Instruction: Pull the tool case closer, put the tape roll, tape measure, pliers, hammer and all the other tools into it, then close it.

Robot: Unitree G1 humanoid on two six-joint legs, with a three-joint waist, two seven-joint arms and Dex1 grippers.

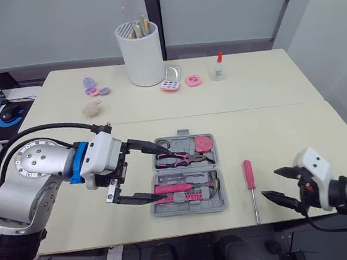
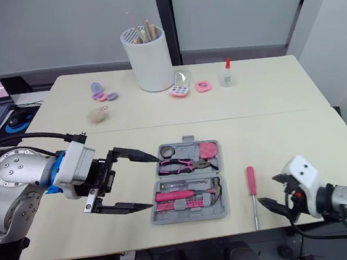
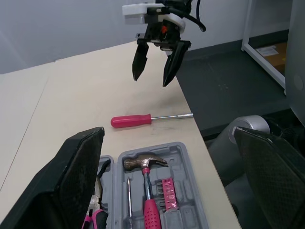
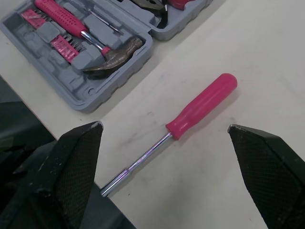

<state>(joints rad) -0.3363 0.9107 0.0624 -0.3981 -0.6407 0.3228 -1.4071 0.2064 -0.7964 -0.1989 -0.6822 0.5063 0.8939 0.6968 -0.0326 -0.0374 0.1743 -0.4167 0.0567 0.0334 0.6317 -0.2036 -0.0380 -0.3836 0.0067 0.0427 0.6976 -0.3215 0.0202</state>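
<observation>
A: Though lying open near the front edge of the cream surface, not finished yet, judging by the grey plastic tool case; seemingly pulled close enough, between the two arms.

B: Loaded so far?

A: Nested in the back half: the pink-gripped pliers, the round pink tape measure and, seemingly, the small black tape roll; in the front half, the pink-handled hammer.

B: Left outside?

A: Just the pink-handled screwdriver with the steel shaft; flat on the surface, near the case's right side but apart from it; to be put in, then the case closed.

B: Counted?

A: One case; one hammer; one pair of pliers; one tape measure; one tape roll; one loose screwdriver; also one thin screwdriver and one pink strip of bits beside the hammer.

B: And the jaws?

A: Left jaws spread wide and empty at the case's left side, one finger reaching over the back half, the other by the front half; right jaws wide too, holding nothing, hovering by the front edge just right of the loose screwdriver's shaft.
</observation>
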